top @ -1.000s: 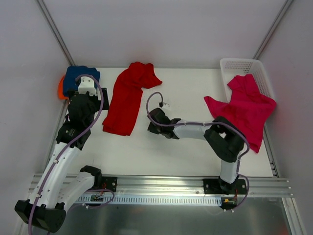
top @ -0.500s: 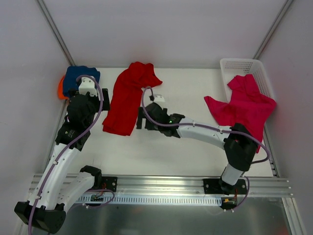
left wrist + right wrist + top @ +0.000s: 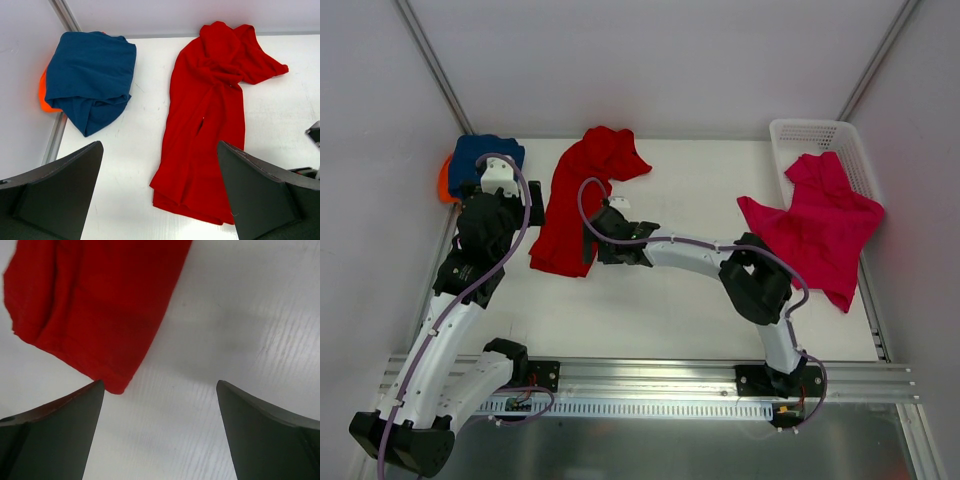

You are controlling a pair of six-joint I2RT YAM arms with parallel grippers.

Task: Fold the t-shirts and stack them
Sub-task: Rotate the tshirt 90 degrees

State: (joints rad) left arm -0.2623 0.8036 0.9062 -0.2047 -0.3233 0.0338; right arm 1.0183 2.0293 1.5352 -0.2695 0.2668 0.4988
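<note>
The right gripper point(image 3: 160, 386) is spread wide, with a corner of the red t-shirt point(image 3: 95, 305) at its 11 o'clock. The left gripper point(image 3: 160, 146) is spread wide too.

You're looking at a robot lab test cell. Plain white walls point(image 3: 670, 60) box in a white table point(image 3: 700, 195), and the arm bases point(image 3: 778, 380) are bolted to an aluminium rail point(image 3: 650, 372) along its near edge.
</note>
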